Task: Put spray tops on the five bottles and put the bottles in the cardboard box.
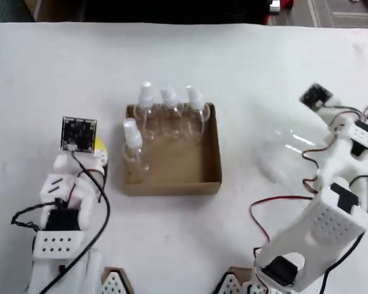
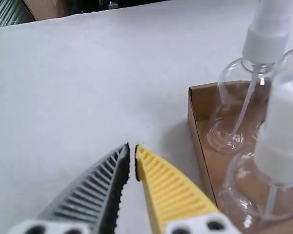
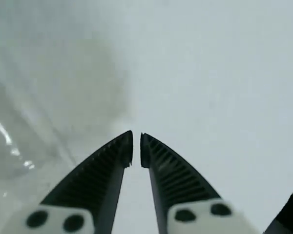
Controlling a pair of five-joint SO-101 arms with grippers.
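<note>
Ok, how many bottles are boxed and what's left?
Done: four bottles with spray tops stand in the cardboard box. In hand: nothing; left gripper and right gripper have fingers shut, empty. Left: the fifth bottle lies outside the box near the right gripper; its top unclear.
</note>
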